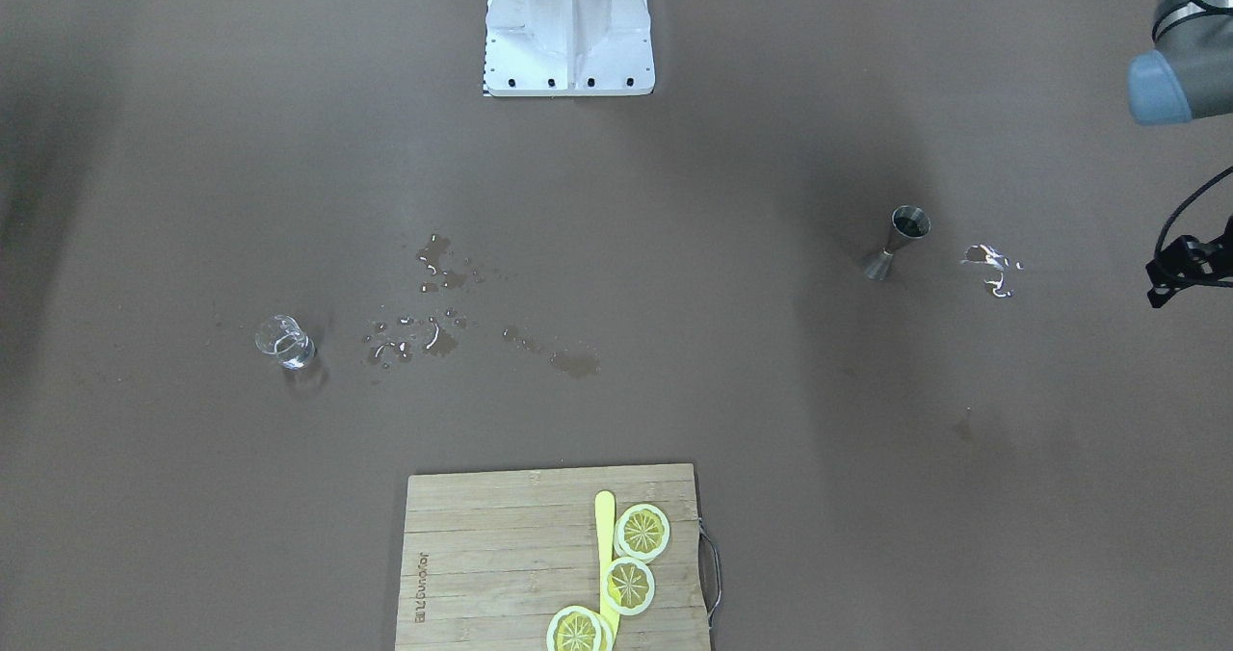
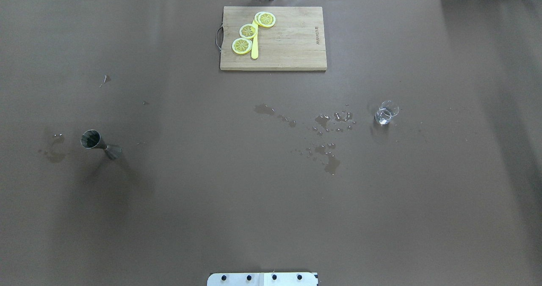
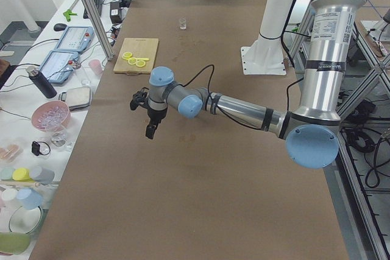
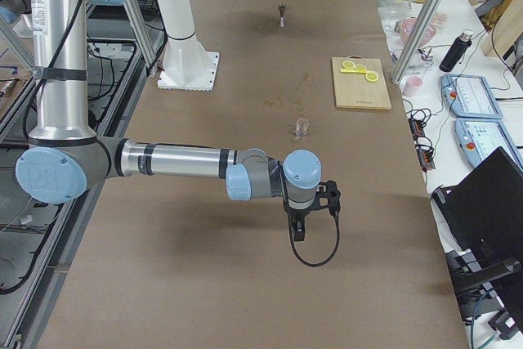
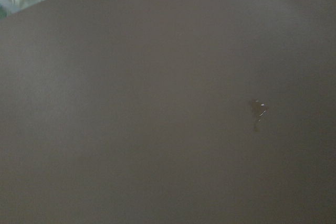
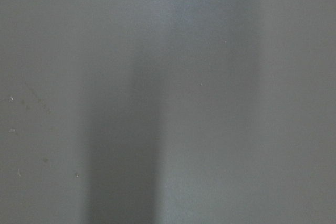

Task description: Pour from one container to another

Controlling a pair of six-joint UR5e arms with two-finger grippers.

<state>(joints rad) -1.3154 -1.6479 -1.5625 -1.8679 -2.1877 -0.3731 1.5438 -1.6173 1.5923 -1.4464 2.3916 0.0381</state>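
The clear glass tumbler [image 1: 284, 343] [image 2: 386, 113] stands upright on the brown table, small in the exterior right view [image 4: 301, 127] and far off in the exterior left view [image 3: 182, 24]. The grey hourglass jigger [image 1: 898, 242] [image 2: 100, 144] [image 4: 281, 15] stands upright on the other side of the table, its upper cup dark inside. My left gripper [image 3: 150, 131] hangs above the table beyond the jigger, toward the table's end. My right gripper [image 4: 298, 230] hangs past the tumbler toward the opposite end. I cannot tell whether either is open or shut. Neither touches a container.
A wooden cutting board [image 2: 292, 45] with lemon slices [image 2: 242, 45] and a yellow knife [image 2: 254, 49] lies at the far edge. Spilled drops [image 2: 326, 127] spread between the middle and the tumbler, and a wet patch [image 1: 992, 264] lies beside the jigger. The robot's white base [image 1: 568, 25] stands at the near edge.
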